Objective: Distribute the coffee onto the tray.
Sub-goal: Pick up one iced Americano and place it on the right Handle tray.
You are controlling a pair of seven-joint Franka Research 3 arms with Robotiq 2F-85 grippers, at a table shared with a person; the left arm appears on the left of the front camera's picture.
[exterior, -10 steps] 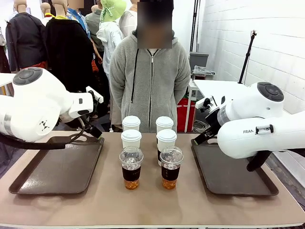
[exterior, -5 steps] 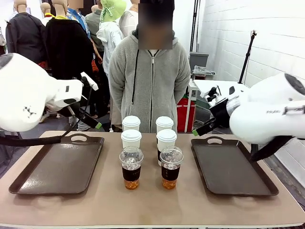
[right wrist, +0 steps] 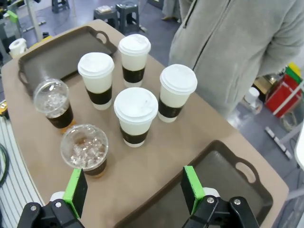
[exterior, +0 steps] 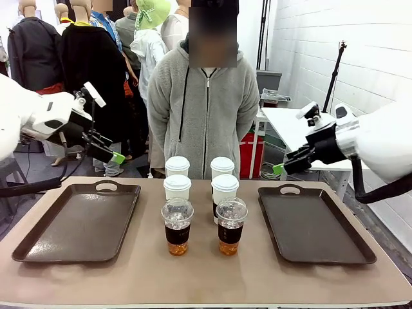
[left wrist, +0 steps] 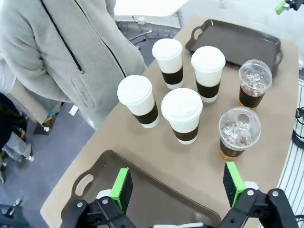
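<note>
Front view: white lidded paper cups with dark brown sleeves (exterior: 177, 187) and clear plastic dome-lidded iced cups (exterior: 177, 228) are sitting mid-table, dark brown trays (exterior: 77, 238) at 9 and 3 o'clock; left gripper (left wrist: 177, 184), right gripper (right wrist: 134, 189) hanging wide, empty. Cups likely thin, crushable: grip sleeves gently.

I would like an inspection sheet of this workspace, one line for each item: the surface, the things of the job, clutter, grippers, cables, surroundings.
Surface: tan table with a dark left tray and a dark right tray.
Job's things: four white paper cups with brown sleeves and two clear dome-lidded cups of amber drink, upright in two columns between the trays, none on a tray.
Clutter: nothing seen.
Grippers: left gripper and right gripper both open, high above the table, holding nothing.
Cables: a black cable hangs under the left arm; a second cable loops under the right arm.
Surroundings: a person in a grey hoodie stands at the far side; white brick wall.
</note>
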